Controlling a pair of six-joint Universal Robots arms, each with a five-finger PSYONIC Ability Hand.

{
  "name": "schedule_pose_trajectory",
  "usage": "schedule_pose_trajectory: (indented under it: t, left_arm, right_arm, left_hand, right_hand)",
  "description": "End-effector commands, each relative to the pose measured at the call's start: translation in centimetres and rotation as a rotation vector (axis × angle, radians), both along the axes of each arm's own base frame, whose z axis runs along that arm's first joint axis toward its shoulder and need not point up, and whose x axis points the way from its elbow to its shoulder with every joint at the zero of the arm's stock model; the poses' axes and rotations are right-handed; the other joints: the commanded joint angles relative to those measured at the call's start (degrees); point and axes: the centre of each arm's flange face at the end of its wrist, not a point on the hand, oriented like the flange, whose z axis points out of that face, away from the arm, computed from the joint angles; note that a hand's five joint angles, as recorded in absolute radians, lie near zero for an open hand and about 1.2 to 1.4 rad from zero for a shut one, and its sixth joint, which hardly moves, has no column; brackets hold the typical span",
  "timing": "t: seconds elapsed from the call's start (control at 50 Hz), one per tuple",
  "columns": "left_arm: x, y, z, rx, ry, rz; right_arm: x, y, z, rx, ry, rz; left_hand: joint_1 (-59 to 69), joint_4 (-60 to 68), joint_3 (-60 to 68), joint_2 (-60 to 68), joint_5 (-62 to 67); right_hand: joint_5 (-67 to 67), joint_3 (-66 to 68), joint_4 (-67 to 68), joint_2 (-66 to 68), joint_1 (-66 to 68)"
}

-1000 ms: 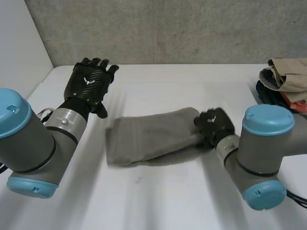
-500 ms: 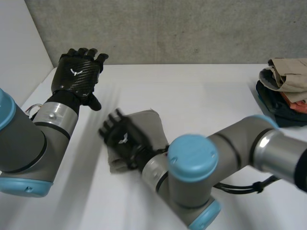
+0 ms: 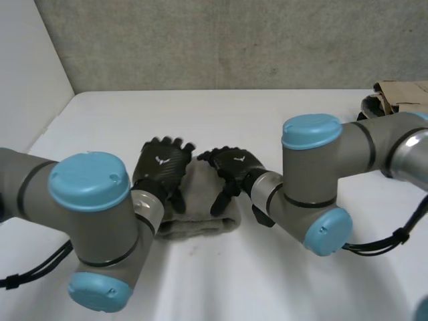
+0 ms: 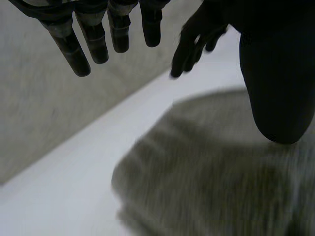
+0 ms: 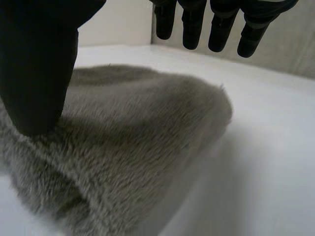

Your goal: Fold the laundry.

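One grey towel (image 3: 200,221), folded small, lay on the table (image 3: 267,114) toward its front edge. We logged left hand (image 3: 160,170) and right hand (image 3: 235,165) upon it, fingers straight and spread, thumbs pressing. Step judged: flattening the fold; next, lifting both hands clear

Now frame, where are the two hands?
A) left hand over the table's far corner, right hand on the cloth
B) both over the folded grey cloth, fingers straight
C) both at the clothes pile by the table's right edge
B: the left hand and the right hand sit side by side over the grey cloth, and both wrist views show straight fingers.
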Motion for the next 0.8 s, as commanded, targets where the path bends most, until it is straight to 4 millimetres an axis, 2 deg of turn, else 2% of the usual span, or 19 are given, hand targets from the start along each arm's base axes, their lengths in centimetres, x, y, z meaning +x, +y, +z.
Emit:
schedule_pose_trajectory:
  t: [0.02, 0.18, 0.26, 0.28, 0.36, 0.38, 0.4, 0.42, 0.46, 0.48, 0.52, 0.56, 0.62, 0.72, 0.8]
  left_arm:
    - [2.1, -1.4, -2.1, 0.095, -0.100, 0.112]
    - [2.9, -1.6, -3.9, 0.171, -0.155, 0.109]
    - [2.6, -1.9, -3.3, 0.166, -0.128, 0.061]
    - [2.5, -2.0, -3.1, 0.162, -0.122, 0.050]
    - [1.6, -2.5, 0.5, 0.076, -0.047, -0.001]
    - [1.3, -2.7, 2.3, 0.034, -0.014, -0.020]
    - [1.2, -2.8, 3.1, 0.014, 0.001, -0.031]
    - [0.9, -3.0, 4.9, -0.029, 0.035, -0.059]
    - [0.7, -3.5, 6.3, -0.063, 0.063, -0.088]
    - [0.6, -3.7, 6.8, -0.075, 0.073, -0.102]
    - [0.5, -4.5, 8.7, -0.116, 0.105, -0.155]
    - [0.3, -4.5, 10.0, -0.131, 0.127, -0.242]
    - [-0.2, -4.2, 10.9, -0.115, 0.143, -0.353]
    - [-1.1, -2.8, 11.5, -0.048, 0.155, -0.544]
    - [-1.4, -2.7, 11.0, -0.017, 0.152, -0.565]
  right_arm:
    - [0.8, -0.6, -2.0, 0.044, 0.053, 0.004]
    - [0.5, -1.2, -2.2, -0.034, 0.168, -0.012]
    - [0.4, -1.2, -1.1, -0.112, 0.215, 0.006]
    - [0.3, -1.2, 0.1, -0.152, 0.221, 0.007]
    - [-0.4, -0.7, 2.9, -0.243, 0.234, 0.002]
    - [-0.5, -0.5, 3.4, -0.262, 0.235, -0.001]
    - [-0.6, -0.2, 3.8, -0.298, 0.242, -0.003]
    - [-0.6, 0.1, 3.9, -0.315, 0.241, -0.001]
    - [-0.3, 1.2, 4.0, -0.355, 0.242, 0.020]
    - [0.1, 2.8, 3.9, -0.392, 0.244, 0.055]
    - [0.5, 4.5, 3.6, -0.421, 0.244, 0.094]
    - [1.0, 6.8, 2.4, -0.449, 0.249, 0.148]
    - [1.1, 8.2, 0.9, -0.459, 0.255, 0.173]
    - [1.5, 8.9, -1.4, -0.464, 0.266, 0.175]
    - [1.9, 8.8, -2.8, -0.474, 0.271, 0.167]
  left_hand:
    - [1.5, 1.0, 0.6, 0.8, -0.2]
    - [1.5, 1.0, 0.6, 0.8, -0.2]
    - [2.0, 1.5, 1.1, 1.3, 0.3]
    - [1.8, 1.3, 0.9, 1.1, 0.2]
    - [1.3, 0.8, 0.4, 0.6, -0.3]
    - [0.8, 0.3, -0.1, 0.1, -0.8]
    - [0.7, 0.1, -0.2, 0.0, -1.0]
    - [0.2, -0.4, -0.7, -0.5, -1.5]
    - [0.0, -0.5, -0.9, -0.7, -1.7]
    - [0.0, -0.5, -0.9, -0.7, -1.7]
    - [0.0, -0.5, -0.9, -0.7, -1.7]
    - [0.2, -0.4, -0.7, -0.5, -1.5]
    - [0.2, -0.4, -0.7, -0.5, -1.5]
    - [0.2, -0.4, -0.7, -0.5, -1.5]
    - [0.2, -0.4, -0.7, -0.5, -1.5]
  right_hand:
    - [-2.4, -1.9, -1.8, -2.3, -2.7]
    - [-2.4, -1.9, -1.8, -2.3, -2.7]
    - [-2.4, -1.9, -1.8, -2.3, -2.7]
    - [-2.4, -1.9, -1.8, -2.3, -2.7]
    - [-2.4, -1.9, -1.8, -2.3, -2.7]
    - [-2.4, -1.9, -1.8, -2.3, -2.7]
    - [-2.4, -1.9, -1.8, -2.3, -2.7]
    - [-2.4, -1.9, -1.8, -2.3, -2.7]
    - [-2.4, -1.9, -1.8, -2.3, -2.7]
    - [-2.4, -1.9, -1.8, -2.3, -2.7]
    - [-2.4, -1.9, -1.8, -2.3, -2.7]
    - [-2.4, -1.9, -1.8, -2.3, -2.7]
    - [-2.4, -1.9, -1.8, -2.3, -2.7]
    - [-2.4, -1.9, -1.8, -2.3, -2.7]
    - [-2.4, -1.9, -1.8, -2.3, -2.7]
